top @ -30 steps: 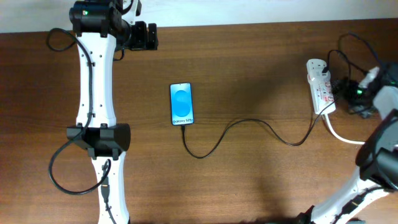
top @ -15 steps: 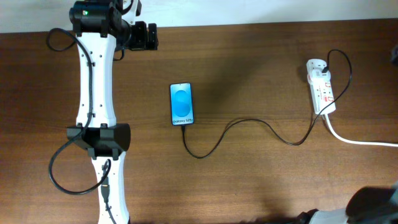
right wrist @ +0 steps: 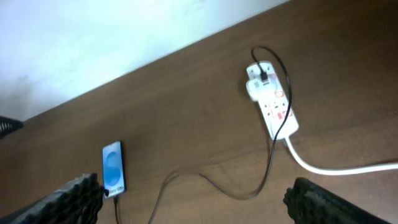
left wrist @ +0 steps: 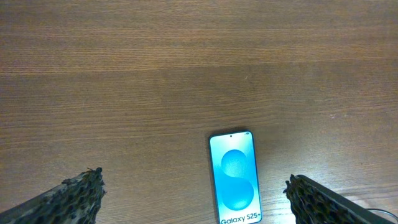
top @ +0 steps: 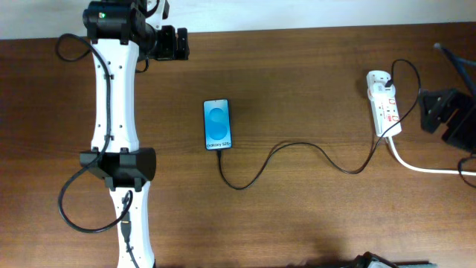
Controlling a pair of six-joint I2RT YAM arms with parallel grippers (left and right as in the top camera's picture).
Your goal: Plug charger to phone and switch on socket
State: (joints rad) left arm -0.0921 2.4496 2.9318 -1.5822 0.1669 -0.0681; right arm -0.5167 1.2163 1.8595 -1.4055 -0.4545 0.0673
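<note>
We find the phone (top: 217,124) left of frame centre, the socket (top: 384,103) near the right edge (upper half), and the charger (top: 297,147) curving between them on the table (top: 297,223).

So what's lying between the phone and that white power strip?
Only the thin black cable, curving over the bare wooden table from the phone towards the power strip. The overhead view shows it best.
</note>
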